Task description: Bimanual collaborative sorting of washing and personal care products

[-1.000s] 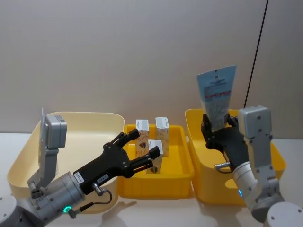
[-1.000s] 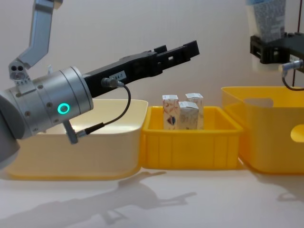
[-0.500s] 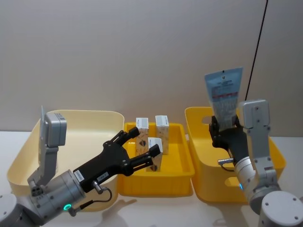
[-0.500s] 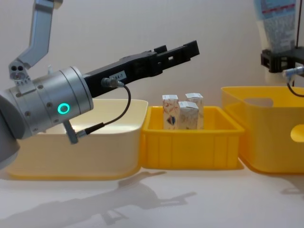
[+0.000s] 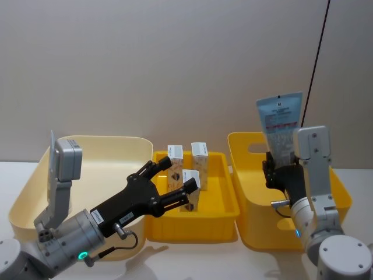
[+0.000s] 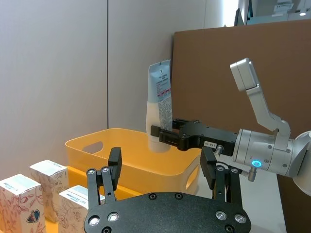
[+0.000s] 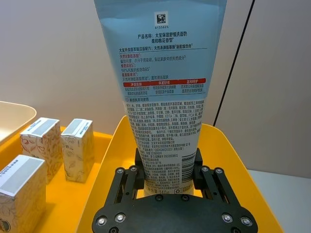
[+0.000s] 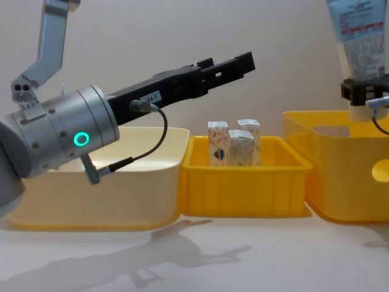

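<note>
A tall white squeeze tube (image 5: 281, 128) with a blue crimped end stands upright, crimp up, above the right yellow bin (image 5: 256, 224). My right gripper (image 5: 280, 172) is shut on its lower body; the tube (image 7: 163, 97) shows its printed face in the right wrist view. Three small white cartons (image 5: 189, 181) with patterned print stand in the middle yellow tray (image 5: 192, 230). My left gripper (image 5: 178, 175) hovers open above the tray's left side, well above the cartons' tops and holding nothing. From the chest view its fingers (image 8: 243, 61) reach over the cartons (image 8: 234, 146).
A large cream bin (image 5: 99, 142) sits at the left, touching the middle tray. The three containers stand side by side along the table. A black cable (image 5: 312, 64) hangs against the wall behind the right bin. White tabletop lies in front of the bins.
My right gripper has carried the tube to the right and lowered it over the right yellow bin. The left arm has stayed still.
</note>
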Robot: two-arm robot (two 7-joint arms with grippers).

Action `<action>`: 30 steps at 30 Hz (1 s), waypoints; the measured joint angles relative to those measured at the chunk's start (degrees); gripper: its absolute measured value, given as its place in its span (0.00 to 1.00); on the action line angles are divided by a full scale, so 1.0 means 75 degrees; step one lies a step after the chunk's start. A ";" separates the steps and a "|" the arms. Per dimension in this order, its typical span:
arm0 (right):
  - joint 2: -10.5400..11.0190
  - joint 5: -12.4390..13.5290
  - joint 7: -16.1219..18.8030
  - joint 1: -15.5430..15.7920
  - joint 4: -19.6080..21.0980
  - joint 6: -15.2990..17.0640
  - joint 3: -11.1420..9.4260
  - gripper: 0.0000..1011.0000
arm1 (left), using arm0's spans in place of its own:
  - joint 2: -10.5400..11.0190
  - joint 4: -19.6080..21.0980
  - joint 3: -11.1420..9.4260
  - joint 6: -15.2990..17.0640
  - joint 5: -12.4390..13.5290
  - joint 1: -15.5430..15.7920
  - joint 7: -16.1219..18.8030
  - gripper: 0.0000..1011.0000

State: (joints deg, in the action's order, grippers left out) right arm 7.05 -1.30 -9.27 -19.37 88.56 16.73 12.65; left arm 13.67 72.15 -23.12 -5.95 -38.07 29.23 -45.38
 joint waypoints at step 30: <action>-0.0092 -0.0086 -0.0110 0.0021 -0.0012 0.0261 -0.0060 0.99 | 0.0000 0.0000 0.0000 0.0000 0.0000 0.0000 0.0000 0.99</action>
State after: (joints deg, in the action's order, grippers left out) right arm 6.36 -1.94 -10.10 -19.21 88.47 18.69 12.20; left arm 13.67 72.15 -23.12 -5.95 -38.07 29.23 -45.38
